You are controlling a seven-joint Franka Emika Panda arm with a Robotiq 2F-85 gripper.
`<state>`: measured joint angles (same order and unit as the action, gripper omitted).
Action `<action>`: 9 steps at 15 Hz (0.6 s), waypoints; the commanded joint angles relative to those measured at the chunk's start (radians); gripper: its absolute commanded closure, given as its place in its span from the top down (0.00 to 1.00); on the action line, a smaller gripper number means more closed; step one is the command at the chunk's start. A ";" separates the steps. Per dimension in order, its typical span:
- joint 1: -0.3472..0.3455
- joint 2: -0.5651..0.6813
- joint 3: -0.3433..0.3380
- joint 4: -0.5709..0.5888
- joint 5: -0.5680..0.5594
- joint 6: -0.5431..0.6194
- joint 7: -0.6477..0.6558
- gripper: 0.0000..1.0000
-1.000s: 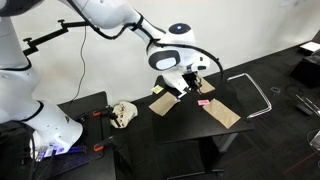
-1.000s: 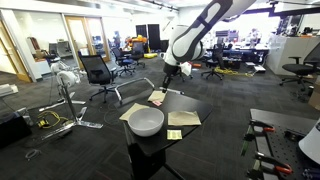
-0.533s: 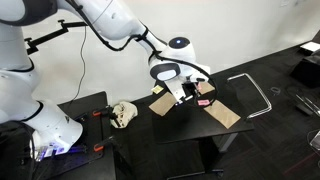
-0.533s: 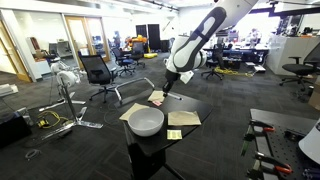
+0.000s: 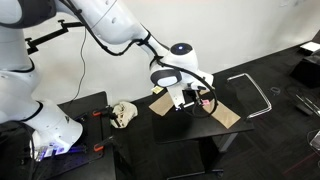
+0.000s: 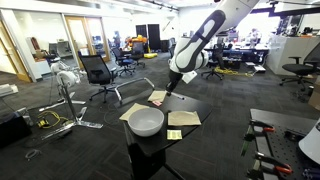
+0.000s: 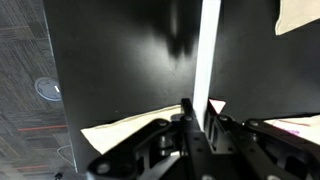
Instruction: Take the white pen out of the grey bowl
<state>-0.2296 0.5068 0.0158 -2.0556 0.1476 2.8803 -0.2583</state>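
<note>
My gripper: the black two-fingered gripper (image 7: 200, 118) is drawn in narrow and clamped on the pen. In both exterior views it hangs low over the table (image 5: 188, 98) (image 6: 177, 90).
My fingers: in the wrist view, two dark fingers (image 7: 186, 112) press the pen's near end from either side.
Pen: the long white pen (image 7: 207, 50) runs straight out from my jaws, up the middle of the wrist view. It is outside the bowl, over bare tabletop. I cannot tell whether its far tip touches the table.
Bowl: the round grey bowl (image 6: 146, 128) sits at the near end of the table in an exterior view, well apart from my gripper. I cannot make it out in the wrist view.
Table: the black flat-topped table (image 7: 110, 60) carries a soft dark shadow just beside the pen.
Papers: a tan paper sheet (image 6: 158, 97) lies just beside my gripper, and two more (image 6: 134, 110) (image 6: 185, 118) flank the bowl. Pale paper edges also show under my fingers in the wrist view (image 7: 120, 128).
Note: a small yellow note (image 6: 174, 134) lies near the bowl at the table's front edge.
Side stand: a crumpled cream object (image 5: 123, 113) rests on a lower dark surface, apart from the table.
</note>
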 commanded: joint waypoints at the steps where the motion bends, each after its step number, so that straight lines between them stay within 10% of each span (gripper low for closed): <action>1: -0.010 0.006 -0.006 -0.013 -0.008 0.032 0.044 0.03; 9: -0.023 0.067 0.004 0.011 -0.005 0.023 0.045 0.06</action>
<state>-0.2422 0.5567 0.0088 -2.0539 0.1476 2.8820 -0.2455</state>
